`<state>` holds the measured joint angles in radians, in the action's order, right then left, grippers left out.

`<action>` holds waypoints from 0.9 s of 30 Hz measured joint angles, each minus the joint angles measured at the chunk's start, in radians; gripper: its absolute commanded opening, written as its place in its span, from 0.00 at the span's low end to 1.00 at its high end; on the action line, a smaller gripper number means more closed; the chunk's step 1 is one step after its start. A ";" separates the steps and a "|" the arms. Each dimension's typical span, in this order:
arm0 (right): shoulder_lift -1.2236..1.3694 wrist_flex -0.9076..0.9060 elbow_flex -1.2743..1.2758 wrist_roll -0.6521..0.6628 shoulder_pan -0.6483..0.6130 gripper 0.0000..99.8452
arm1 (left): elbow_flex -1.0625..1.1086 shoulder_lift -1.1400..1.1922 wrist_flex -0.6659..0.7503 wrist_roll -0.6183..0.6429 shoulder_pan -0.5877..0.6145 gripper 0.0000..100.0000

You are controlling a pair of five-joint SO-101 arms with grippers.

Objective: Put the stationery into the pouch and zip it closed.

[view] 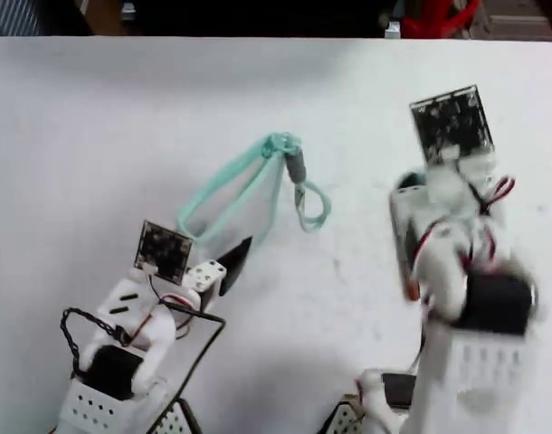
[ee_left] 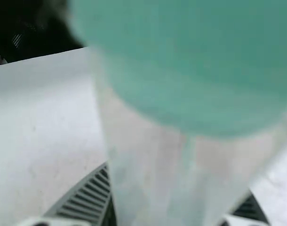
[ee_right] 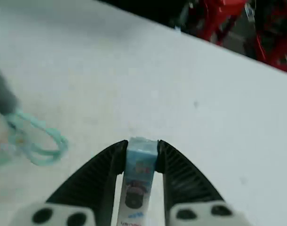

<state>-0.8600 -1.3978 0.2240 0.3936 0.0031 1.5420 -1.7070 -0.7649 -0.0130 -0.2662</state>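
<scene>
Right wrist view: the right gripper has its jaws pinched on a small stationery stick, above the bench. Centre of the high view, the left gripper seems to have its jaws clamped on the pouch at its lower corner. The floppy rim could fold, sending the stick outside.

Overhead down onto table, wrist views close, sharing pouch

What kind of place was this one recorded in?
Probably a robotics lab bench: plain white tabletop, white left arm and right arm side by side, red stools behind.
</scene>
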 measured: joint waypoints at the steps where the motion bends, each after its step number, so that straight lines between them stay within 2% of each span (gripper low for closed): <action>1: -0.023 -0.012 -0.040 -0.037 -0.058 0.02 | 0.000 0.000 0.000 0.000 0.000 0.25; 6: -0.072 0.011 -0.176 -0.144 -0.377 0.02 | 0.000 0.000 0.000 0.000 0.000 0.25; 8: -0.071 0.078 -0.181 -0.166 -0.497 0.02 | 0.000 0.000 0.000 0.000 0.000 0.25; 12: -0.066 0.275 -0.114 -0.233 -0.637 0.02 | 0.000 0.000 0.000 0.000 0.000 0.25; 15: -0.071 0.402 -0.037 -0.262 -0.695 0.02 | 0.000 0.000 0.000 0.000 0.000 0.25; 20: -0.069 0.552 0.106 -0.270 -0.710 0.02 | 0.000 0.000 0.000 0.000 0.000 0.25; 27: -0.068 0.634 0.176 -0.308 -0.758 0.02 | 0.000 0.000 0.000 0.000 0.000 0.25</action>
<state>-0.9275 -0.7641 0.4005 0.0852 -0.7549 1.5420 -1.7070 -0.7649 -0.0130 -0.2662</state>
